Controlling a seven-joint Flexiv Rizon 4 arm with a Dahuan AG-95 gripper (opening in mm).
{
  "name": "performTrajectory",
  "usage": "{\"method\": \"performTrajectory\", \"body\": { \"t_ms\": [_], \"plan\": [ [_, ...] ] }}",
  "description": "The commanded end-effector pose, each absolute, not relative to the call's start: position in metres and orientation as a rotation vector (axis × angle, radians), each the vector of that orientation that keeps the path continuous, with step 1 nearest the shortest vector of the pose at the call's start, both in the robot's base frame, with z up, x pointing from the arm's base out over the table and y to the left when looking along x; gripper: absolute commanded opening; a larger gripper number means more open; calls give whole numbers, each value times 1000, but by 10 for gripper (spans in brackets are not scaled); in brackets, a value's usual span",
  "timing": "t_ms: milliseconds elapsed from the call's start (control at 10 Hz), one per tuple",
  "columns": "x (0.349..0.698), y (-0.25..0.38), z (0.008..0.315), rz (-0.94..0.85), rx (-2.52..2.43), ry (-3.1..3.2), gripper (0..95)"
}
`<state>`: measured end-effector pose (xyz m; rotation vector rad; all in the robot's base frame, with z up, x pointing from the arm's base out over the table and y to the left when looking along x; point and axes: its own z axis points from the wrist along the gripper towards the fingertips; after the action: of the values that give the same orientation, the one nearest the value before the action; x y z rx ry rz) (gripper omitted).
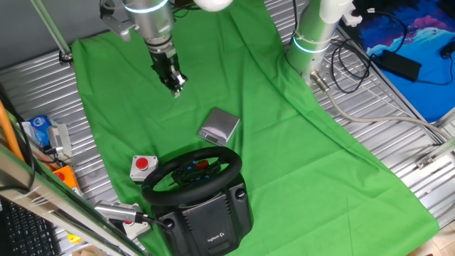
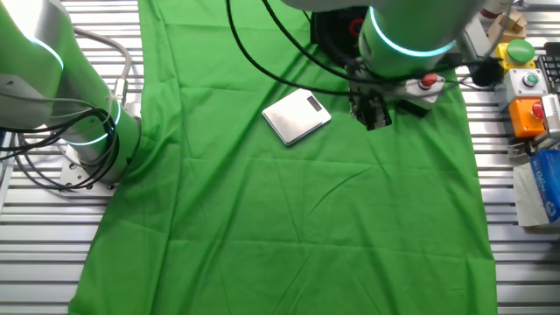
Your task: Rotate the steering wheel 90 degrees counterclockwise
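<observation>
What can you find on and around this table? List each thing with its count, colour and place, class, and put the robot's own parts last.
cloth: one, green, spread over the ribbed metal table.
wheel: one, black, on a boxy black base at the cloth's near edge in one fixed view.
button boxes: two, white with red buttons, on the cloth beside the wheel.
scale: one, silver, flat, mid-cloth, between wheel and gripper.
carton: one, blue and white, off the cloth at the table's edge.
cables: several, black, on bare metal by the arm's base.
arm base: one, white with a lit ring, at the cloth's edge.
gripper: one, black, above the cloth, holding nothing.
</observation>
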<state>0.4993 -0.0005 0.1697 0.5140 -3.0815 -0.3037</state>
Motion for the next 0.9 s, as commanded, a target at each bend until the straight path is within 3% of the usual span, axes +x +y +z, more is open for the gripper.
{"method": "performTrajectory", "body": {
  "t_ms": [100, 900],
  "plan": [
    [500, 0, 170, -408, 557, -3043, 0],
    [500, 0, 170, -519, 615, -3000, 0]
  ]
}}
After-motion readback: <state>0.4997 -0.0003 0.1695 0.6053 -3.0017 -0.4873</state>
